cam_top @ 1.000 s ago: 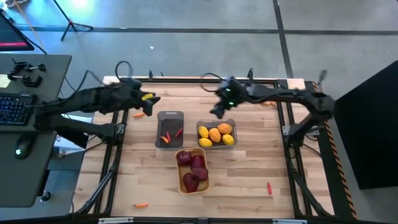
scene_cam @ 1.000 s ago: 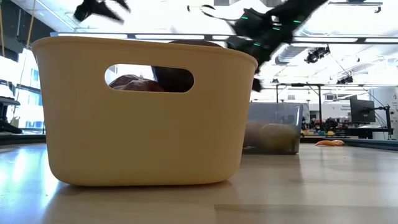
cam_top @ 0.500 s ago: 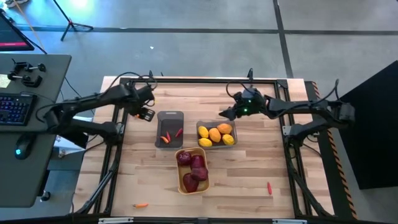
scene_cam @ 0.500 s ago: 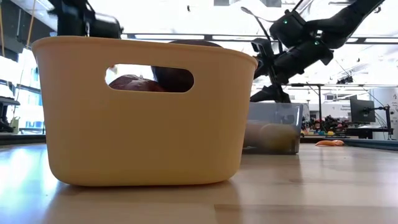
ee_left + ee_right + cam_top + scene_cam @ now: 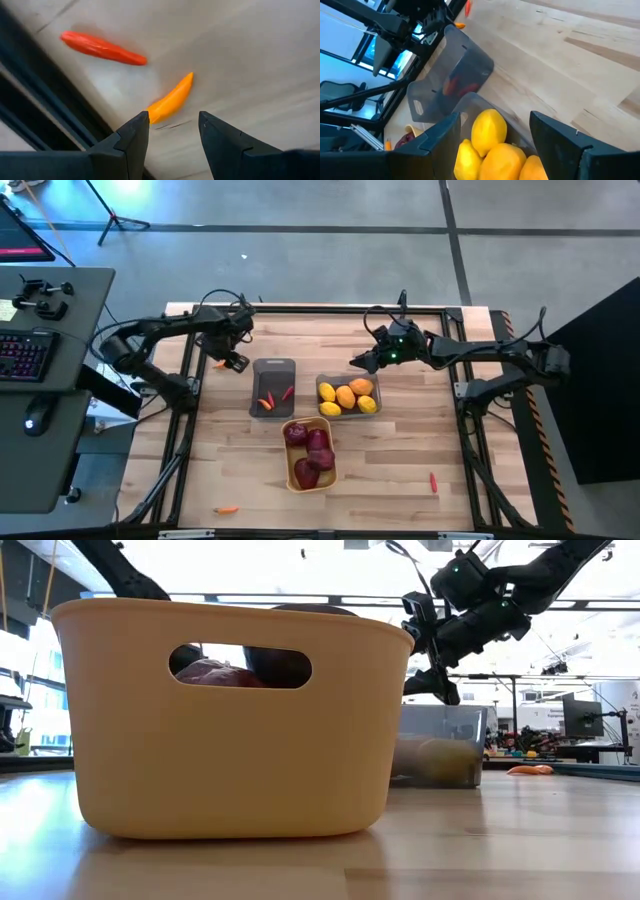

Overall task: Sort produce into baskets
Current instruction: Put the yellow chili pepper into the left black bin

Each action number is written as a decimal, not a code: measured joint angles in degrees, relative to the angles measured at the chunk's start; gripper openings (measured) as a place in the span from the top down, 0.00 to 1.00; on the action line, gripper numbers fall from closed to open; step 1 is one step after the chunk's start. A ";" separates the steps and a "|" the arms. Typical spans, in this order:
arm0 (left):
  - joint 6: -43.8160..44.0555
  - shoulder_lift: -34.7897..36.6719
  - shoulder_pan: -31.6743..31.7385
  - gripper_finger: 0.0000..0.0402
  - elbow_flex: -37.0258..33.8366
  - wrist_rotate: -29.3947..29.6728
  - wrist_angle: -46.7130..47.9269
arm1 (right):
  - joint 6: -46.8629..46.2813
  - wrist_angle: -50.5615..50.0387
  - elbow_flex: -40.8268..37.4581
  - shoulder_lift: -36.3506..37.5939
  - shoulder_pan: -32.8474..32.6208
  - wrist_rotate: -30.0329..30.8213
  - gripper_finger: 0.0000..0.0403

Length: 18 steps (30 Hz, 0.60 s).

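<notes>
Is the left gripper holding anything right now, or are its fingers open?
Open and empty: the left gripper has a clear gap between its fingers, above an orange chili pepper lying on the table.

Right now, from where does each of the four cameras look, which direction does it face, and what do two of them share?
High view: above, straight down; table, both arms.
Low view: table height, behind the yellow basket; right gripper above.
Left wrist view: down past its open left gripper at two chili peppers.
Right wrist view: past its open right gripper at the lemons.
Shared: high and right wrist views both show the grey basket of lemons.
</notes>
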<state>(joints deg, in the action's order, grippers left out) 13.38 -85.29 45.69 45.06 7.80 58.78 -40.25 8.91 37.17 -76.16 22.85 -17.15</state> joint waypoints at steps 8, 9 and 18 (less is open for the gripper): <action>-4.44 -6.26 0.12 0.61 0.01 2.47 -3.92 | -0.01 0.00 0.00 -0.02 0.00 0.04 0.44; -4.88 -6.76 0.11 0.61 0.08 1.80 -4.41 | -0.06 0.00 0.00 -0.02 0.00 0.04 0.44; -7.89 -7.58 0.64 0.86 0.21 -0.38 -4.57 | -0.39 0.00 0.00 -0.02 -0.01 0.23 0.44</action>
<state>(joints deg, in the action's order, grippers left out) 5.49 -92.87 46.33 45.27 7.43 54.20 -40.64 8.91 37.17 -76.18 22.84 -16.92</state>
